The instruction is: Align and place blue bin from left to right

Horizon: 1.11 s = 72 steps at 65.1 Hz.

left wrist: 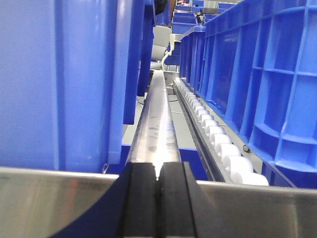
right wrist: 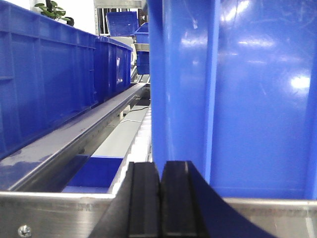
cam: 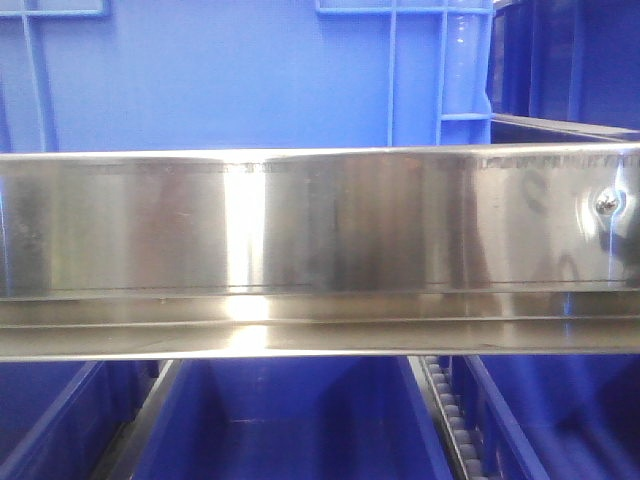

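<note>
The blue bin (cam: 220, 80) fills the top of the front view, its flat wall standing just behind a steel rail (cam: 320, 240). In the left wrist view a bright blue bin wall (left wrist: 54, 84) with a corner rib takes up the left side. My left gripper (left wrist: 158, 171) is shut with nothing between its black fingers, low over a steel crossbar, to the right of that wall. In the right wrist view a glossy blue bin wall (right wrist: 247, 94) fills the right side. My right gripper (right wrist: 159, 171) is shut on nothing, just left of that wall's corner.
Darker blue tubs (cam: 570, 60) stand at the upper right of the front view. A row of them (right wrist: 44, 74) lines the left of the right wrist view. Ribbed blue crates (left wrist: 267, 79) and a white roller track (left wrist: 218, 144) run along the right of the left wrist view.
</note>
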Each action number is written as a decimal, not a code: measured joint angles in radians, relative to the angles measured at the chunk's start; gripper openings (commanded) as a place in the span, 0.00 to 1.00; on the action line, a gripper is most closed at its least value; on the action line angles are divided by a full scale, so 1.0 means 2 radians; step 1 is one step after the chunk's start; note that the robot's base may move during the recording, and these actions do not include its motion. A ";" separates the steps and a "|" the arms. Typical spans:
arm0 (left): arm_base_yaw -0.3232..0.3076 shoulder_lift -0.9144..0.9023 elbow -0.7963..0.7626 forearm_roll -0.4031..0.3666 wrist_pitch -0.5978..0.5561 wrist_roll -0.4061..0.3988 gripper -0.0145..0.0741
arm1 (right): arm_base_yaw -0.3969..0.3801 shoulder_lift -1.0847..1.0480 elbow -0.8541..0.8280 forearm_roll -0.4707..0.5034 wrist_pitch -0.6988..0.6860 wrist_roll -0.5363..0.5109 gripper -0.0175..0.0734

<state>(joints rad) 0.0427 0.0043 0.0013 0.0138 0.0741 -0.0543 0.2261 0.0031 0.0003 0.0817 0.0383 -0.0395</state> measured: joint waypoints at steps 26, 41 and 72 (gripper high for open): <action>0.000 0.000 0.000 0.000 -0.028 0.000 0.04 | 0.000 0.000 0.000 0.000 0.000 0.000 0.02; 0.000 0.000 0.000 0.000 -0.051 0.000 0.04 | 0.000 0.000 0.000 0.000 -0.001 0.000 0.02; 0.000 0.000 -0.013 -0.007 -0.080 0.000 0.04 | 0.000 0.000 -0.004 0.000 -0.059 0.000 0.02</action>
<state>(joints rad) 0.0427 0.0035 -0.0250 0.0000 -0.0859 -0.0543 0.2261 0.0031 -0.0072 0.0817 -0.0799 -0.0395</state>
